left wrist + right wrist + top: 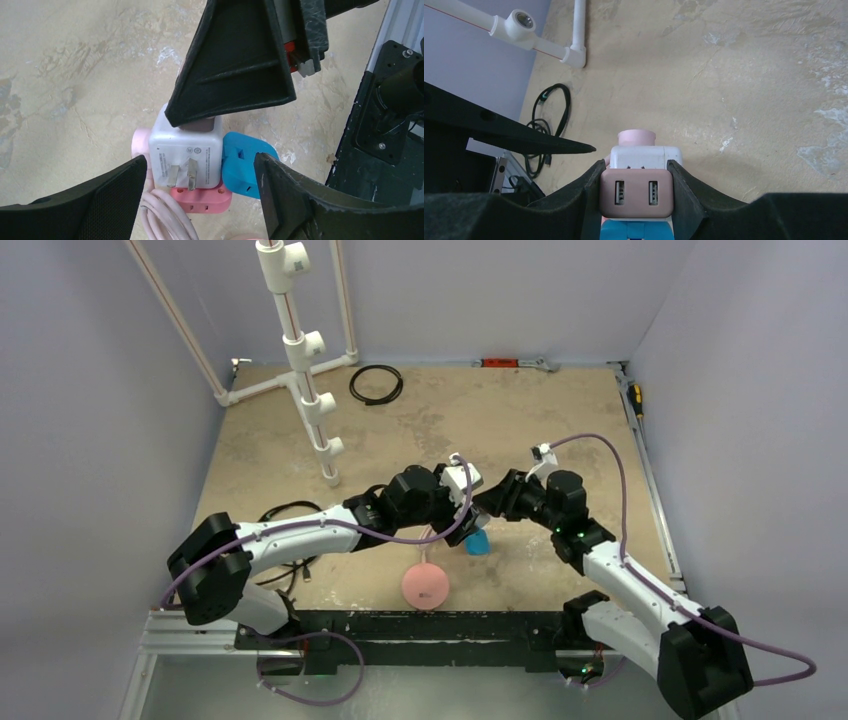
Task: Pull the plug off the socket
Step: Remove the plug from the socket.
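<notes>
The white cube socket (186, 150) hangs above the table with its metal prongs facing the left wrist camera. A blue plug (245, 167) sticks out of its right face, and a pink plug (201, 197) with a pink cable (160, 215) out of its lower face. My right gripper (636, 170) is shut on the socket (644, 156), clamping the sides by its pink USB face (636, 192). My left gripper (201, 167) is open, its fingers (105, 200) spread wide on either side of the socket and blue plug, touching neither. In the top view the blue plug (478, 542) shows below both grippers.
A flat pink disc (425, 585) lies near the front edge. A white pipe stand (300, 350) rises at the back left, with a black cable coil (376, 383) beside it. More black cable (290, 510) lies by the left arm. A screwdriver (635, 400) lies at the right edge.
</notes>
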